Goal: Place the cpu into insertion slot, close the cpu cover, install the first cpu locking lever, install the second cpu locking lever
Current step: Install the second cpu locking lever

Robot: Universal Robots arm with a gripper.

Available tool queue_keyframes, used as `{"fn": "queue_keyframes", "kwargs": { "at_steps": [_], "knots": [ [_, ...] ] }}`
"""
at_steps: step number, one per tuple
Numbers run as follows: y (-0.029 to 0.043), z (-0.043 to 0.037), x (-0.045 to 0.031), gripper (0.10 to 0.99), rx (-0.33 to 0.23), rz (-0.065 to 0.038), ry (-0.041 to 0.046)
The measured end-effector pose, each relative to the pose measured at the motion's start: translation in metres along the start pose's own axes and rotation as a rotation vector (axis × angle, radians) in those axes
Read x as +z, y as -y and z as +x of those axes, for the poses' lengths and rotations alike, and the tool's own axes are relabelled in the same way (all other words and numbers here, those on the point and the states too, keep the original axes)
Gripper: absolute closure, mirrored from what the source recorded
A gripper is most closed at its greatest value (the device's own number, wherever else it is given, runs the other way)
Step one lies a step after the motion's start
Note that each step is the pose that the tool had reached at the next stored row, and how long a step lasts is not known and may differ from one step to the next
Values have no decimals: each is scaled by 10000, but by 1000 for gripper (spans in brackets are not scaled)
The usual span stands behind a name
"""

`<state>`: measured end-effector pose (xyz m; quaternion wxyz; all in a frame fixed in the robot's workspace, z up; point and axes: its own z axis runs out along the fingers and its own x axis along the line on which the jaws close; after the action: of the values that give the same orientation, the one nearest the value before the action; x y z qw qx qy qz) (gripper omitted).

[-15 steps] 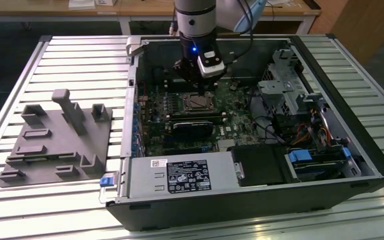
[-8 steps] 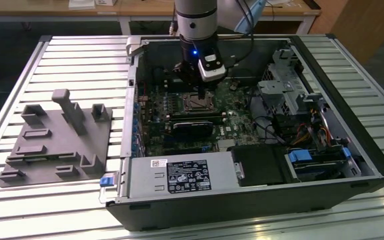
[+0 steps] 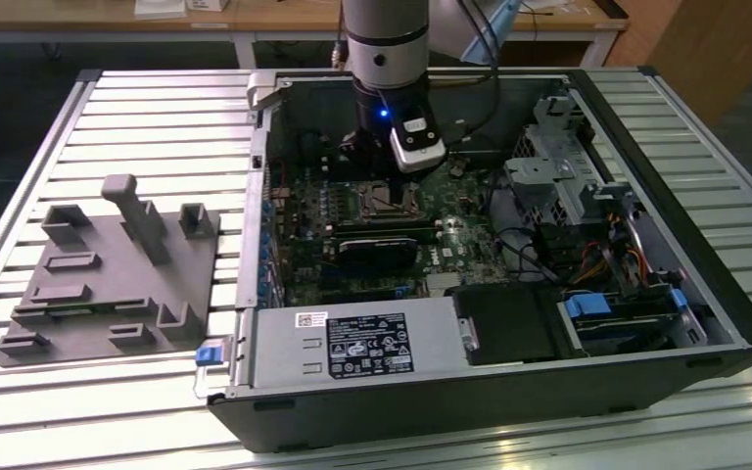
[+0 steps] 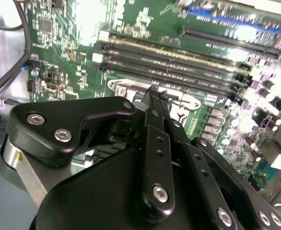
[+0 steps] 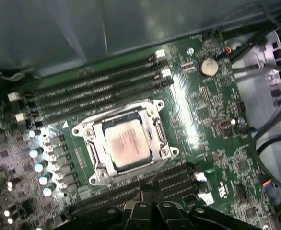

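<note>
In the first wrist view the cpu (image 5: 127, 145) lies flat in the insertion slot (image 5: 165, 152), its dull silvery top showing. The cpu cover (image 5: 97, 143) lies down around it as a thin metal frame. I cannot make out how the locking levers stand. My gripper (image 5: 149, 189) hovers right over one edge of the slot, beside the long black memory slots (image 5: 92, 98). In the second wrist view the gripper (image 4: 155, 93) is shut with nothing between its fingers (image 4: 154, 124). In the exterior view the gripper (image 3: 365, 162) hangs inside the open case, right over the front edge of the insertion slot (image 3: 383, 201).
The open computer case (image 3: 689, 294) lies on a slatted metal table (image 3: 154, 117). A black card (image 3: 376, 257) sits in front of the slot, with drive bays and cables (image 3: 572, 186) at the exterior view's right. A grey fixture plate (image 3: 102, 274) rests outside the case at the exterior view's left.
</note>
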<state>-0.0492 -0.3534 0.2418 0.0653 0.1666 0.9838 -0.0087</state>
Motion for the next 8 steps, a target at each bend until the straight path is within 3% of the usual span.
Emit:
{"fn": "queue_keyframes", "kwargs": {
  "at_steps": [4, 8],
  "knots": [
    [35, -11, 15, 980, -1, 12, -45],
    [48, -11, 39, 980, -65, 56, -226]
  ]
}}
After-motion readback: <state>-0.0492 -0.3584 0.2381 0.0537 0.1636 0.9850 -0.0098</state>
